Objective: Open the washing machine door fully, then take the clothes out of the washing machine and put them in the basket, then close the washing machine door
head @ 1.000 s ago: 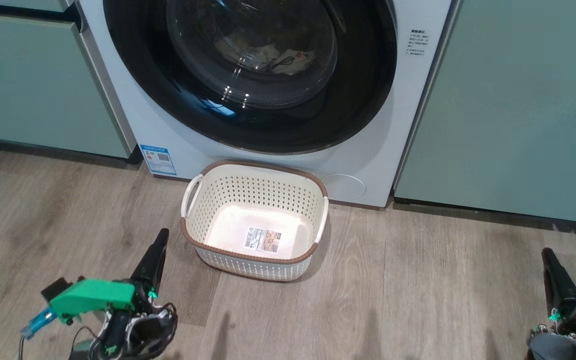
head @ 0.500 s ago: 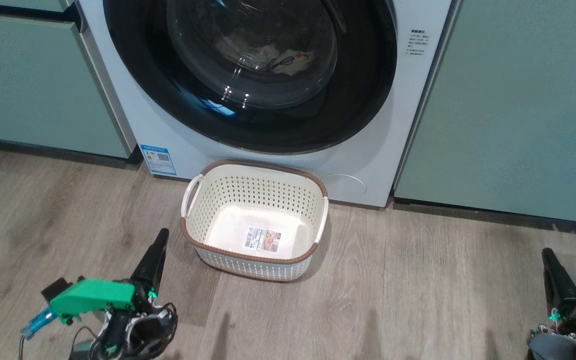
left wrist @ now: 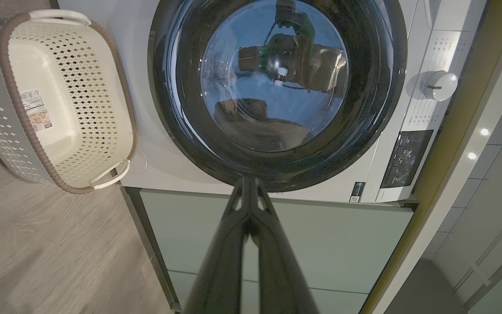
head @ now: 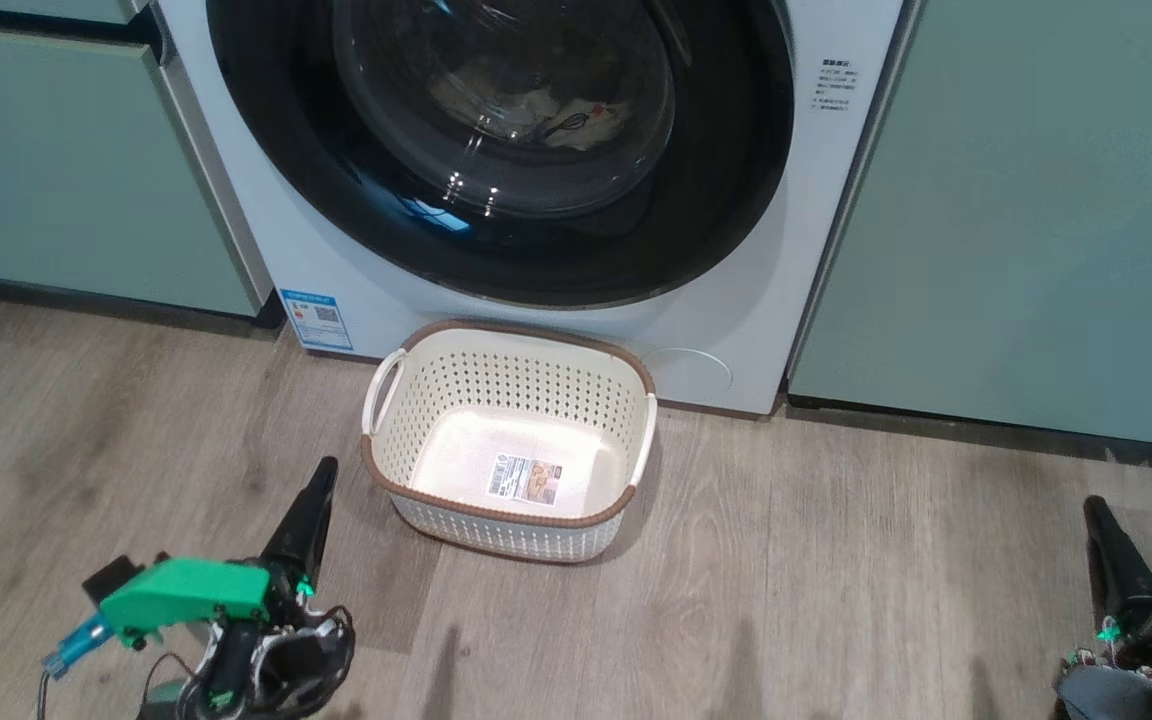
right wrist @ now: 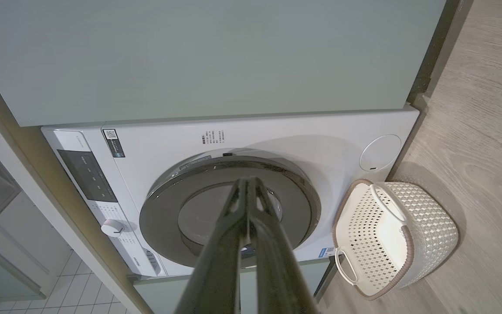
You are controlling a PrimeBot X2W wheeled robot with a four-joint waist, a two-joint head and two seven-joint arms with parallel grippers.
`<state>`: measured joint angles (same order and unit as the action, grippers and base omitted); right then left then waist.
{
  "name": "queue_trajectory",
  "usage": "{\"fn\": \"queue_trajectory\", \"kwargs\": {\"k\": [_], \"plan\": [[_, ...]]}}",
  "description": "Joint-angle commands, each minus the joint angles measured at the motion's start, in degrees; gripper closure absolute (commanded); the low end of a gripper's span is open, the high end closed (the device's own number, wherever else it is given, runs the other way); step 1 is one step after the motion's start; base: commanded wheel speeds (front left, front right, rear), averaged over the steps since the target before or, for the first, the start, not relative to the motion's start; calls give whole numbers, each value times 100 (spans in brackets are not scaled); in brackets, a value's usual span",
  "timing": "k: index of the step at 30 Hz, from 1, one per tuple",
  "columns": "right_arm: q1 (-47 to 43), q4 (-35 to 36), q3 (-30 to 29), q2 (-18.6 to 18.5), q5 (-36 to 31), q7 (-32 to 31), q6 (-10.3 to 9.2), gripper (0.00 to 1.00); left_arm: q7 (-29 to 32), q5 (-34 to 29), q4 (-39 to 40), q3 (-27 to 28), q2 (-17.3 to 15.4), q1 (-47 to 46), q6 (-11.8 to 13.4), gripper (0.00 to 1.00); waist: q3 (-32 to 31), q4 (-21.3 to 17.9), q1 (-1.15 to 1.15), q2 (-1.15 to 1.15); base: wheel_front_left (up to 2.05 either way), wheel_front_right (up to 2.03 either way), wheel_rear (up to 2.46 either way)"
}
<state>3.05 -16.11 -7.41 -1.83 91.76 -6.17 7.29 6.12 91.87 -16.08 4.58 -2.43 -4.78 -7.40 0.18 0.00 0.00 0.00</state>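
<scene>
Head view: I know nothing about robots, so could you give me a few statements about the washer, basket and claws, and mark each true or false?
1. The door is shut. True.
2. The basket is full. False: it holds only a sticker; the clothes lie inside the washer, behind the door glass.
3. The basket stands on the floor in front of the washer. True.
4. The left claw is wide open. False: it is shut and holds nothing.
5. The right claw touches the door. False: it is shut and well away from the door.
</scene>
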Motion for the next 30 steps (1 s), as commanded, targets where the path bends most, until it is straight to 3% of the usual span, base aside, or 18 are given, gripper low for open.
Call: {"fn": "queue_trajectory", "kwargs": {"k": [1, 30], "plan": [[313, 209, 92, -105, 43, -30, 20, 100, 34, 32, 206, 192, -44, -141, -9, 100, 0, 0, 0, 0, 0, 0, 0], [313, 209, 92, -105, 43, -30, 20, 100, 34, 32, 206, 192, -44, -141, -9, 100, 0, 0, 0, 0, 0, 0, 0]]}}
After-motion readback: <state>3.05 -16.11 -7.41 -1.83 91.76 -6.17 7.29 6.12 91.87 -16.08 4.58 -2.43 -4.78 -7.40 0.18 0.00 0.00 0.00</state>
